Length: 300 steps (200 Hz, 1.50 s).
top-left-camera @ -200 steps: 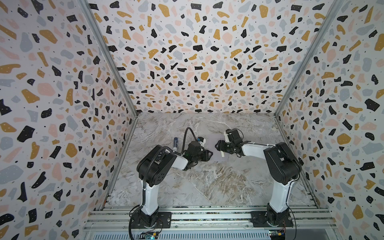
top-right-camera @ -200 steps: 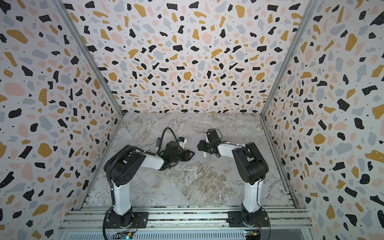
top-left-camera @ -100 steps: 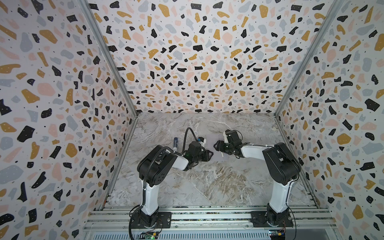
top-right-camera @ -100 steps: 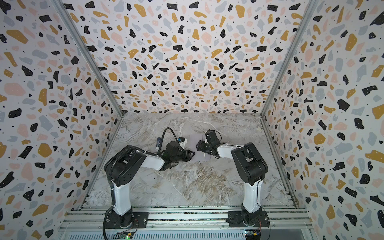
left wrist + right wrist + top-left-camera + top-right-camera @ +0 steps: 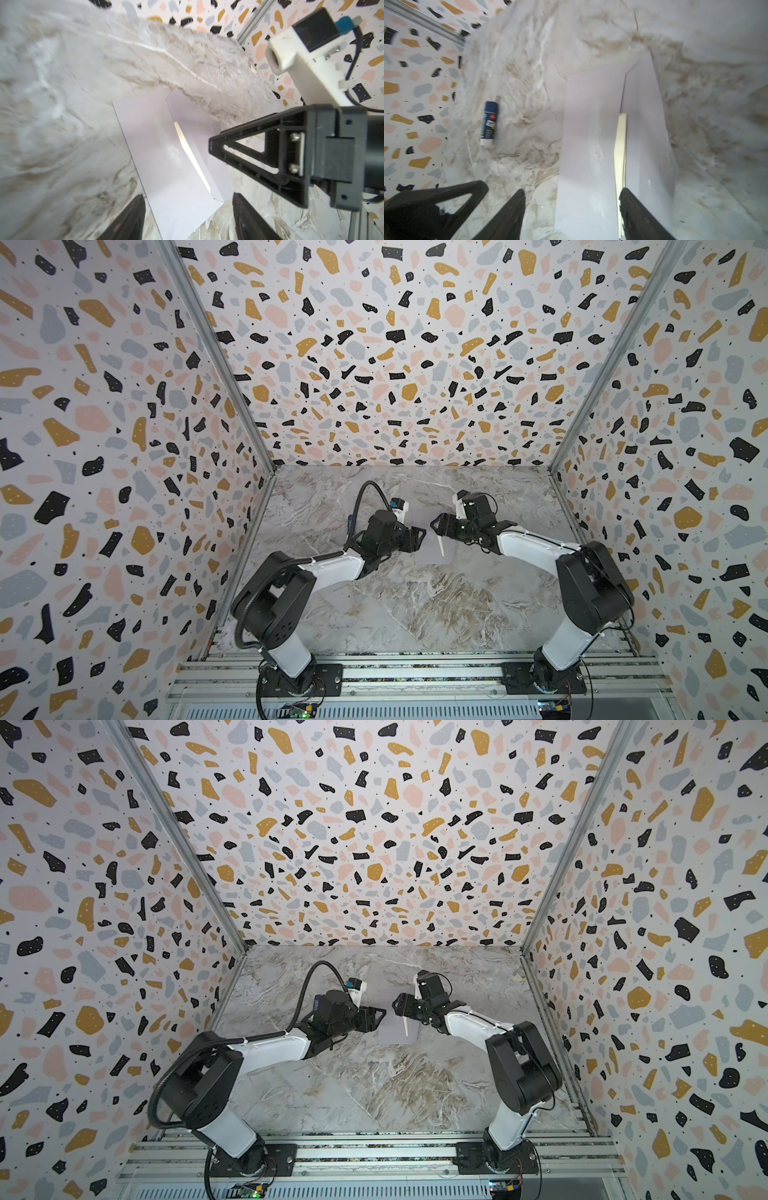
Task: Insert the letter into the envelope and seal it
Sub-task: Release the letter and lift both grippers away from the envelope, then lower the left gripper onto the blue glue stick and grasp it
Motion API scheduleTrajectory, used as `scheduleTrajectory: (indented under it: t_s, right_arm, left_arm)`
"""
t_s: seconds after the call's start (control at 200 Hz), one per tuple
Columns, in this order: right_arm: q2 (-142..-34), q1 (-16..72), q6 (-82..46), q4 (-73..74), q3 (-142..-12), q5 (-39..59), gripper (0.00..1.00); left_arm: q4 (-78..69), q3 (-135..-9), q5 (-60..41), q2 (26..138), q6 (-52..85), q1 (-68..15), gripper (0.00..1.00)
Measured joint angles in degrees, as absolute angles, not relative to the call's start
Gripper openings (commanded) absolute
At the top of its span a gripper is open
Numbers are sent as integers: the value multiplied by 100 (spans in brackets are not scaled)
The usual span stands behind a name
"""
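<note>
The lavender-grey envelope lies flat on the marble table between the two grippers. Its flap is folded out to one side. Of the letter, only a thin cream edge shows at the envelope's mouth; the rest is hidden inside. My left gripper is open, its fingers straddling one corner of the envelope. My right gripper is open over the opposite end, one fingertip by the letter's edge. Neither holds anything.
A blue glue stick lies on the table behind the left arm, towards the left wall. Terrazzo-patterned walls close the table in on three sides. A metal rail with the arm bases runs along the front.
Both grippers' jaws have spread wider. The right gripper has risen over the envelope. The envelope stays where it was.
</note>
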<state>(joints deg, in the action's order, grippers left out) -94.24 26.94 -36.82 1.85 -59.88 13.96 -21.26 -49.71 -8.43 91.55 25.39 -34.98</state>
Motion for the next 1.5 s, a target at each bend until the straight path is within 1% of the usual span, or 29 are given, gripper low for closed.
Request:
scheduleTrajectory:
  t_s: [0.165,0.35,0.516,0.606,0.771,0.961,1.126,1.262,1.502]
  right_arm:
    - [-8527,2567,-3162,78,-6029,1398,81]
    - [-7642,2401,-2615,152,-5728,1559,86]
    - [-6930,2340,-2224,342,-4856,1739,88]
    - [-6726,2340,-2032,419,-4410,1809,91]
    - [-6458,2340,-1737,611,-3813,1872,92]
    - [-6431,2320,-1566,952,-3710,1892,94]
    - [-6215,2314,-1422,1173,-3551,1872,96]
    - [-5972,2309,-1343,1247,-3358,1868,96]
    - [-5902,2309,-1382,1374,-3356,1944,96]
  left_arm:
    - [-1529,-5072,-242,8189,2134,-3426,90]
    - [-867,-5207,469,7413,1662,-3371,100]
    - [-340,-5229,974,7026,1356,-3140,100]
    - [-80,-5229,1146,6932,1253,-2882,100]
    - [154,-5221,1216,7000,1155,-2338,100]
    - [285,-5221,1007,7677,1149,-1828,100]
    - [370,-5223,703,8213,1118,-1599,100]
    - [523,-5323,526,8462,1109,-1476,99]
    - [753,-5502,471,8549,1083,-1334,96]
